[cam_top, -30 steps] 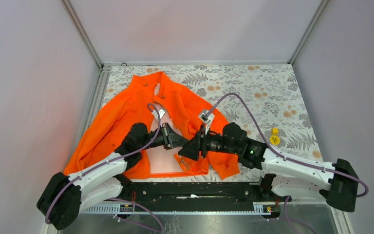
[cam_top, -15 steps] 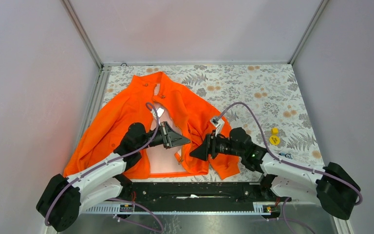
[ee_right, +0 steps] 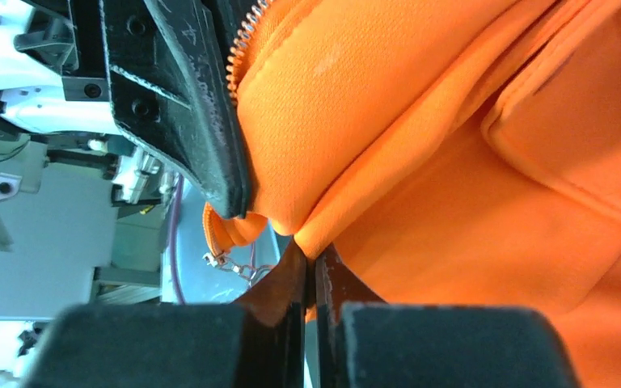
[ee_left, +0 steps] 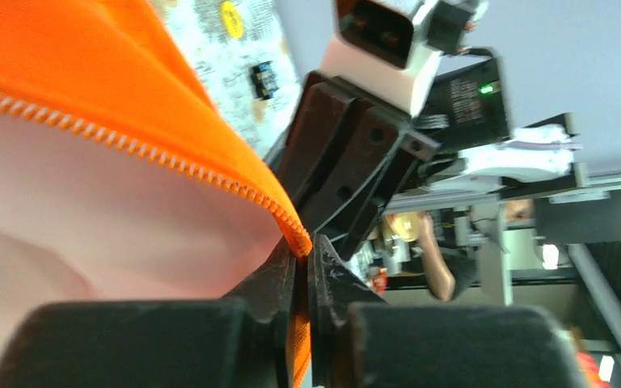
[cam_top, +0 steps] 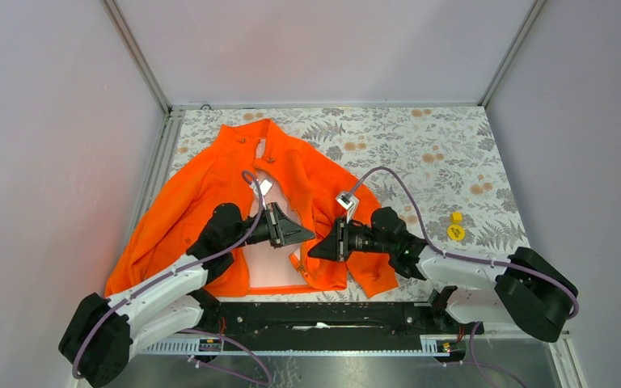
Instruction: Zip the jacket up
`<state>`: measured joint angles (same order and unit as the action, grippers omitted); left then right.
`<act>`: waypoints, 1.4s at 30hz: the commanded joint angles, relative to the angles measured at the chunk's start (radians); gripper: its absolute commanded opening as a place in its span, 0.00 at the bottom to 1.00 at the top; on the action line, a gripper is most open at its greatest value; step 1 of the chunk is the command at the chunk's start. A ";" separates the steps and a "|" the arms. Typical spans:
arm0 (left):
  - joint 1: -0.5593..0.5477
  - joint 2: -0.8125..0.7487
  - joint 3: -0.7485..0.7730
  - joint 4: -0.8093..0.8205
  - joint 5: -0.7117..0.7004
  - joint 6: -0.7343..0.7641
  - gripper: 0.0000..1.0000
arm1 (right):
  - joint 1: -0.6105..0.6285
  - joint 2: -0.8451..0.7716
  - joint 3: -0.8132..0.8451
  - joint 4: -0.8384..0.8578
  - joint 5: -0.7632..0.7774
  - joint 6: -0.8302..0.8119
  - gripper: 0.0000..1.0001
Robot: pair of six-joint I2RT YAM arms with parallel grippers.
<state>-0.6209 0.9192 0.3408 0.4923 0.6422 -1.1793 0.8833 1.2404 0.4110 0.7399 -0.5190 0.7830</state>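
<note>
The jacket [cam_top: 202, 194] is spread open on the left half of the tabletop [cam_top: 453, 162], collar far, hem near, its zipper line running near to far. The near end of the zipper teeth [ee_left: 170, 158] is pinched in the left end effector [ee_left: 301, 271]. A fold of the same front panel is clamped in the right end effector [ee_right: 311, 271], tip to tip just beside it. No writing can be read.

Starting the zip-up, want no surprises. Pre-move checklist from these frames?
1. Left gripper pinches jacket at the end of the teeth: ok.
2. Right gripper shut on a jacket fold: ok.
3. Front closed: not ok, lining shows.
4. Pull held: not ok, what looks like it hangs free beside the right gripper.
5. Grippers clear of each other: cannot tell, tips very close.
</note>
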 commanded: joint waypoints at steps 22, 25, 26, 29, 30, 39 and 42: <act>0.003 -0.060 0.166 -0.408 -0.052 0.330 0.45 | -0.003 -0.179 0.197 -0.605 0.058 -0.387 0.00; 0.003 -0.041 0.181 -0.416 -0.005 0.344 0.32 | -0.001 -0.180 0.197 -0.605 0.063 -0.389 0.00; 0.003 -0.036 0.185 -0.422 0.012 0.352 0.26 | -0.001 -0.179 0.200 -0.605 0.062 -0.389 0.00; 0.003 -0.027 0.201 -0.435 0.034 0.356 0.13 | -0.002 -0.173 0.214 -0.624 0.070 -0.397 0.02; 0.003 -0.025 0.205 -0.440 0.035 0.354 0.06 | -0.002 -0.171 0.222 -0.636 0.073 -0.402 0.04; 0.013 -0.014 0.193 -0.379 0.065 0.267 0.00 | 0.064 -0.185 0.393 -0.964 0.302 -0.444 0.55; 0.030 -0.005 0.191 -0.379 0.072 0.261 0.00 | 0.106 -0.205 0.429 -1.002 0.347 -0.432 0.63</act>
<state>-0.6128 0.9035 0.5060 0.0395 0.6735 -0.8909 0.9352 1.0725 0.7624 -0.1490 -0.2905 0.3660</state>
